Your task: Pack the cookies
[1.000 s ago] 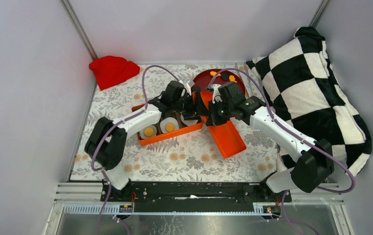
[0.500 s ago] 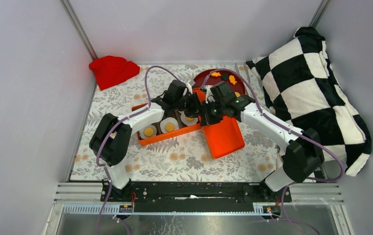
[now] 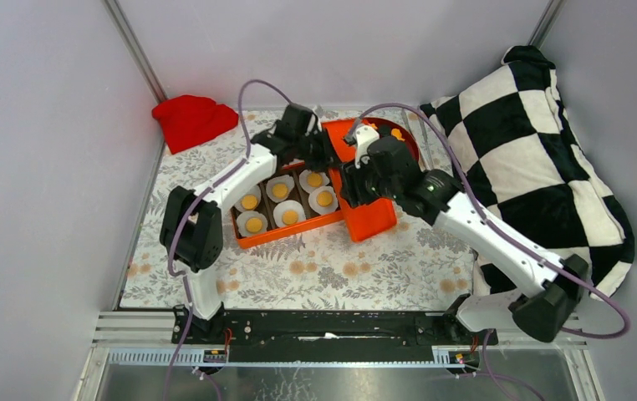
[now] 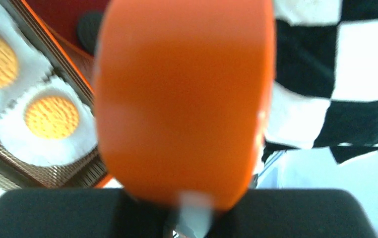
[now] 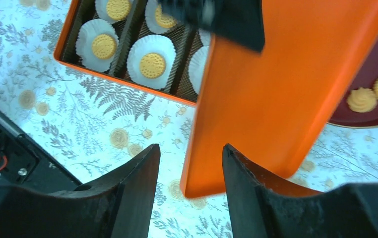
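**Lid passes from right hand to left**

Since a second ago my right gripper [image 5: 189, 153] has let go of the orange lid [image 3: 371, 219] and now stands fingers apart. My left gripper [image 3: 322, 154] has clamped the lid's left edge, holding it tilted over the right end of the box [image 3: 286, 232]. Closing comes next, I judge. Six cookies [image 3: 280, 190], flat, round and golden, sit one per white liner [image 5: 153, 48] in the box. Two more lie on the red plate [image 5: 370, 49].

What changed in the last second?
The flat orange lid moved from the near right of the orange cookie tray toward the far side, along the tray's right edge. The left gripper closed on it; the right gripper let go and opened. Tray, dark red plate, red cloth and checkered pillow stayed put.
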Controlling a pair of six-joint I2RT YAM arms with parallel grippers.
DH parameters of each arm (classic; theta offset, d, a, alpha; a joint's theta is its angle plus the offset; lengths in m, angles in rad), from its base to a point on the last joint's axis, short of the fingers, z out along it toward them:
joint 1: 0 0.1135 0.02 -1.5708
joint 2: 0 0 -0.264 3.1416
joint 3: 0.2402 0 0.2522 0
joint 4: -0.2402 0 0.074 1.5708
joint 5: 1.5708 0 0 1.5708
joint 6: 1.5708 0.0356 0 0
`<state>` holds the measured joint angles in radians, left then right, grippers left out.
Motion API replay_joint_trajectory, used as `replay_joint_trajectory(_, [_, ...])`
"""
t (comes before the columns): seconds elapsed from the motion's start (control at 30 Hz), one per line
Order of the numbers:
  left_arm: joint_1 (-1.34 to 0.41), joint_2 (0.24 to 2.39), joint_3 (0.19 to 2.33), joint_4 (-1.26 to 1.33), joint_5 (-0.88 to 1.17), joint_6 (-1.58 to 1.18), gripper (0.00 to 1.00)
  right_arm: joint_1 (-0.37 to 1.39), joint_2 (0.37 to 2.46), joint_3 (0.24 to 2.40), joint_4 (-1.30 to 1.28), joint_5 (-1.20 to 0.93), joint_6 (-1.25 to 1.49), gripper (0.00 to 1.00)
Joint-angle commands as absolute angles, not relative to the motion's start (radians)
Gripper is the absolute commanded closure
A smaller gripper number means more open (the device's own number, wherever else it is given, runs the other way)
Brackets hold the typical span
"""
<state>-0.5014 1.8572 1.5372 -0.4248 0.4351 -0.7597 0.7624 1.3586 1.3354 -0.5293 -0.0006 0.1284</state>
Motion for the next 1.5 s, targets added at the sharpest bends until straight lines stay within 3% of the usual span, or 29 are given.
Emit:
replay_joint_trajectory(0.0, [-0.416, 1.866, 1.724, -0.54, 0.49, -0.722, 1.0, 0.82, 1.273, 1.237, -0.505, 0.175, 0.072, 0.43])
replay_joint_trajectory(0.33, [-0.263, 1.952, 1.87, -0.652, 0.789, -0.789, 1.0, 0.975, 1.185, 1.032, -0.325, 0.525, -0.037, 0.43])
replay_joint_trajectory(0.47, [-0.235, 1.966, 1.877, -0.712, 0.808, -0.764, 1.0, 1.009, 1.187, 0.993, -0.212, 0.616, -0.086, 0.43])
replay_joint_trajectory(0.87, [-0.168, 2.009, 1.933, -0.764, 0.941, -0.791, 1.0, 1.121, 1.21, 0.89, 0.026, 0.648, -0.164, 0.42])
replay_joint_trajectory(1.3, [-0.129, 2.086, 2.002, -0.78, 0.983, -0.794, 1.0, 1.255, 1.227, 0.934, -0.04, 0.759, -0.198, 0.43])
replay_joint_trajectory(1.47, [-0.129, 2.044, 1.97, -0.799, 0.968, -0.775, 1.0, 1.255, 1.286, 0.887, 0.15, 0.858, -0.286, 0.43])
